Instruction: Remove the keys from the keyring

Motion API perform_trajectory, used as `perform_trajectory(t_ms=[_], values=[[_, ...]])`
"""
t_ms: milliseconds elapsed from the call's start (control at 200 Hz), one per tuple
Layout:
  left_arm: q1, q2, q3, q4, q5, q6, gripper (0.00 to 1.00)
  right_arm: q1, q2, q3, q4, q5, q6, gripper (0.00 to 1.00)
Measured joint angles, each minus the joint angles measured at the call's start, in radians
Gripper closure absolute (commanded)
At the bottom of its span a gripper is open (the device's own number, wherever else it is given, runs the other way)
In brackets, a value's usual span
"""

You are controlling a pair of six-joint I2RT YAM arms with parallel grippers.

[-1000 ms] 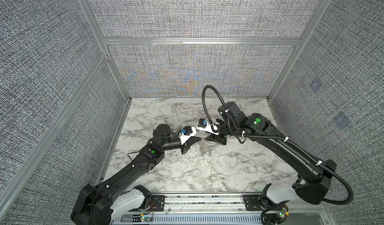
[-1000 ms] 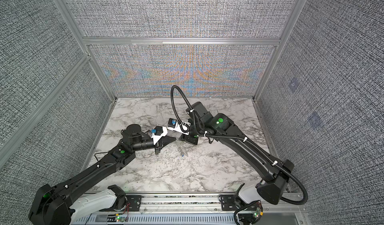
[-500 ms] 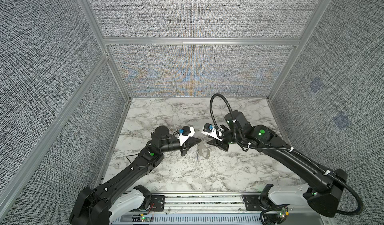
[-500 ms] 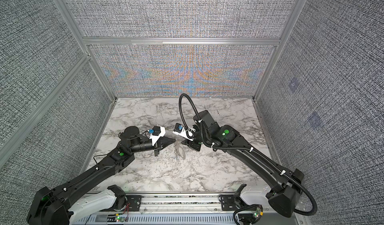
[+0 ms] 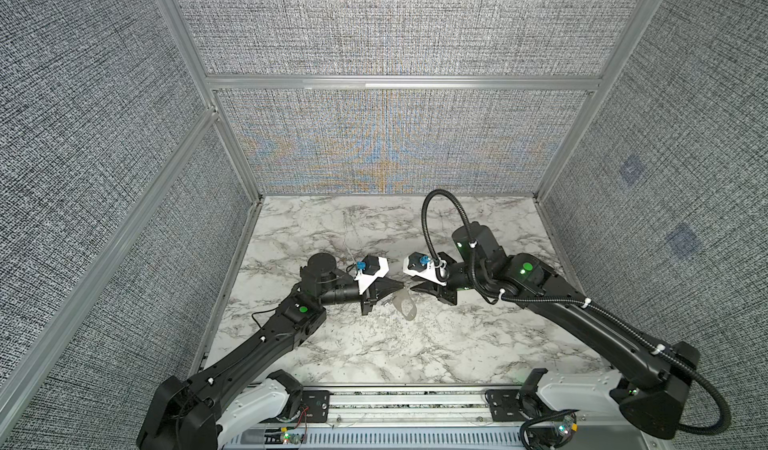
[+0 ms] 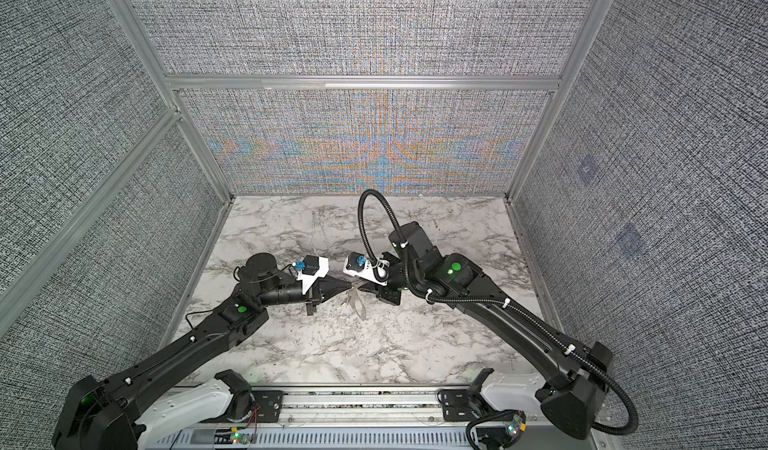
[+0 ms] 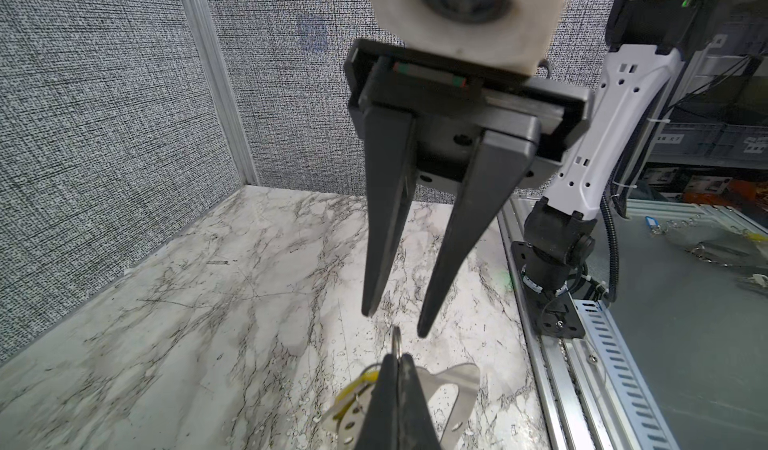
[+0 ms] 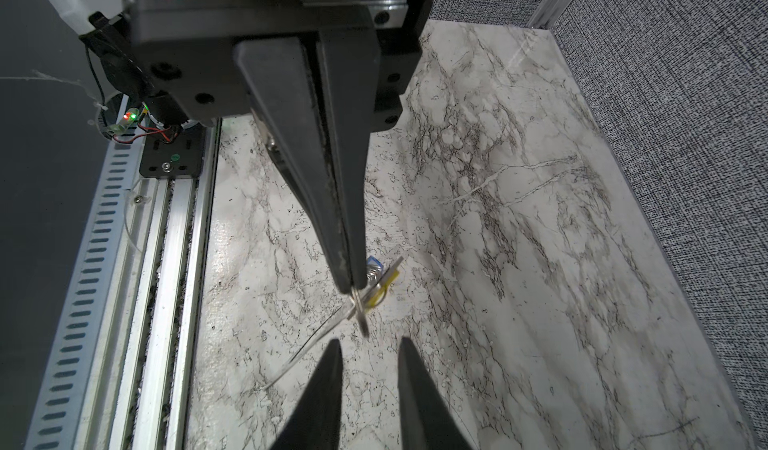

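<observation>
My left tool [image 8: 350, 288] is pressed together on the small ring [image 7: 396, 340]. The keyring [image 7: 461, 377], yellow key [image 8: 380, 296] and blue key [image 8: 374, 266] hang just beneath that tip, above the marble worktop [image 8: 498, 261]. My right tool [image 8: 370, 342], slightly spread and empty, faces the tip. I should pinch one key's head alone, then work it round. Grey woven walls [image 5: 395, 32] stand well away from the tip.

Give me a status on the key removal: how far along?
Done: nothing is off yet. The yellow-tagged key and blue-tagged key hang bunched with the keyring.
In hand: the left gripper is shut on a small ring at the top of the bunch. The right gripper is open just short of it, holding nothing.
Left: grip one key, work it off, then the other.
</observation>
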Motion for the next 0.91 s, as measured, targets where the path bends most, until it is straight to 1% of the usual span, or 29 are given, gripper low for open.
perform_trajectory(t_ms=[225, 310, 580, 635, 640, 665, 685, 745, 790, 906], values=[[0.000, 0.015, 0.011, -0.007, 0.023, 0.023, 1.00, 0.000, 0.017, 0.010, -0.003, -0.024, -0.017, 0.86], [0.000, 0.018, 0.016, -0.008, 0.027, 0.027, 1.00, 0.000, 0.017, 0.010, -0.003, -0.030, -0.021, 0.92], [0.000, 0.031, 0.024, -0.009, 0.032, 0.037, 1.00, 0.000, 0.016, 0.010, -0.013, -0.032, -0.029, 1.00], [0.000, 0.034, 0.025, -0.010, 0.031, 0.037, 1.00, -0.001, 0.016, 0.010, -0.015, -0.030, -0.031, 1.00], [0.000, 0.035, 0.025, -0.011, 0.031, 0.037, 0.98, -0.001, 0.016, 0.010, -0.015, -0.030, -0.031, 1.00], [0.000, 0.035, 0.026, -0.014, 0.031, 0.042, 0.84, -0.001, 0.016, 0.010, -0.016, -0.030, -0.032, 1.00], [0.000, 0.034, 0.026, -0.016, 0.030, 0.048, 0.79, 0.000, 0.016, 0.010, -0.016, -0.030, -0.032, 1.00], [0.000, 0.022, 0.027, -0.038, 0.011, 0.064, 0.72, 0.000, 0.016, 0.010, -0.015, -0.031, -0.033, 1.00], [0.000, 0.004, 0.028, -0.061, -0.011, 0.075, 0.66, 0.000, 0.016, 0.010, -0.015, -0.032, -0.033, 1.00], [0.000, -0.058, 0.026, -0.106, -0.089, 0.130, 0.60, 0.000, 0.015, 0.006, -0.015, -0.039, -0.033, 1.00]])
